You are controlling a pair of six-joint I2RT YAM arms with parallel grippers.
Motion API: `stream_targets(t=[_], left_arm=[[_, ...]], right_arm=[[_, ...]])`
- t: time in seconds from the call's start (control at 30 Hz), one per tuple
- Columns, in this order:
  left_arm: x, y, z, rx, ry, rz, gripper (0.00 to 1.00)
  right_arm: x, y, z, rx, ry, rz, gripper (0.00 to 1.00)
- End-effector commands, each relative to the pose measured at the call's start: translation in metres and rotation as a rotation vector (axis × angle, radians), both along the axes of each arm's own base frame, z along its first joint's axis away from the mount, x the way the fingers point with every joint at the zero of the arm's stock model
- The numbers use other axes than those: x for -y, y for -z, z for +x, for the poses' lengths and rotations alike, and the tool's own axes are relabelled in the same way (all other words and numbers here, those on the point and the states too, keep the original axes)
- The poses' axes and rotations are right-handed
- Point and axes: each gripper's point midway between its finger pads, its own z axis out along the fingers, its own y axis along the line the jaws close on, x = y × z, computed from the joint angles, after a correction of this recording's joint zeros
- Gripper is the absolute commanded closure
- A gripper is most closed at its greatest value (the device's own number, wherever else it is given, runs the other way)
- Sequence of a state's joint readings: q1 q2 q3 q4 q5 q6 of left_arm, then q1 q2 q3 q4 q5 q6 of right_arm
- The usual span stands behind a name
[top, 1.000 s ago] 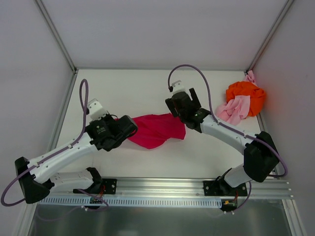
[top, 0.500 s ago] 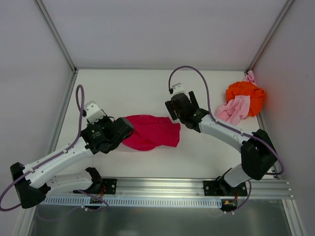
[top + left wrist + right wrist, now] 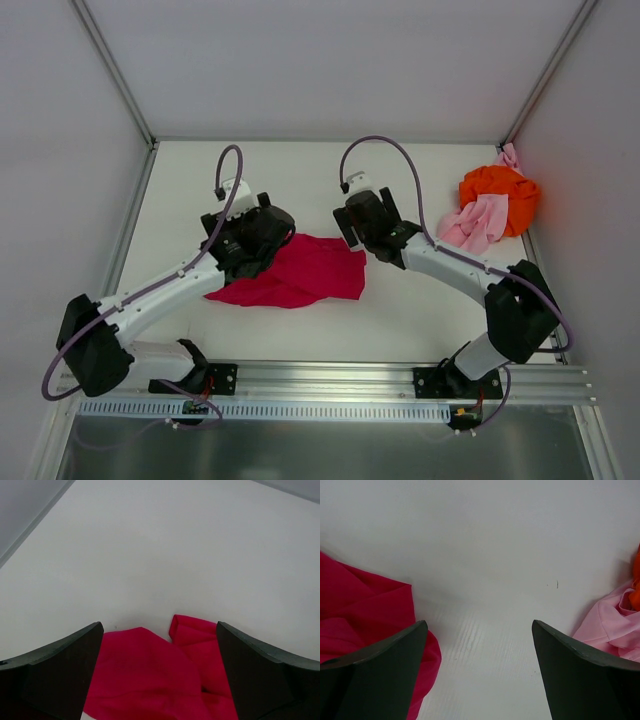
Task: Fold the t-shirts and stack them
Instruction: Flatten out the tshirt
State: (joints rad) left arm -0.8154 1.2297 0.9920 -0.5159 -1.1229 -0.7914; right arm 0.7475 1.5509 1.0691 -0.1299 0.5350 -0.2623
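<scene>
1. The crimson t-shirt (image 3: 300,275) is shown as soft, matt cloth.
2. The orange t-shirt (image 3: 505,190) and pale pink t-shirt (image 3: 480,222) are shown as matt cloth too.
3. The table (image 3: 300,180) is seen as smooth, matt white, faintly ribbed up close.
4. The fingers (image 3: 580,675) of the right gripper (image 3: 479,625) are seen as matt dark plastic.
5. The rail (image 3: 330,378) is seen as dull metal.

A flat, matte white desk (image 3: 300,180) has pale grey panel walls (image 3: 330,60) behind it and on both sides. A silver grooved aluminium rail (image 3: 330,375) runs along the desk's near edge, with a white slotted plastic strip (image 3: 330,408) just outside it.
</scene>
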Motion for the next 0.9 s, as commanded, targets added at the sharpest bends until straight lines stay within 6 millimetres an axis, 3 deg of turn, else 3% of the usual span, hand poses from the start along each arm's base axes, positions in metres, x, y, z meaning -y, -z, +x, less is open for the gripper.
stream_targets(t=[0.0,0.07,0.23,0.57,0.87], left_arm=[[0.016,0.019,0.028,-0.067,0.056,-0.033,0.01],[0.029,0.044,0.040,-0.113,0.077,-0.026,0.01],[0.035,0.096,0.054,-0.233,0.049,-0.003,0.01],[0.035,0.126,0.043,-0.289,0.013,-0.043,0.05],[0.042,0.181,0.033,-0.380,0.008,-0.106,0.11]], right_arm=[[-0.004,-0.010,0.002,0.029,0.007,0.058,0.09],[-0.004,-0.013,0.001,0.031,0.002,0.068,0.09],[0.000,-0.018,-0.002,0.047,0.006,0.077,0.10],[-0.001,-0.017,-0.001,0.052,0.010,0.078,0.10],[0.010,-0.027,-0.005,0.076,0.036,0.074,0.10]])
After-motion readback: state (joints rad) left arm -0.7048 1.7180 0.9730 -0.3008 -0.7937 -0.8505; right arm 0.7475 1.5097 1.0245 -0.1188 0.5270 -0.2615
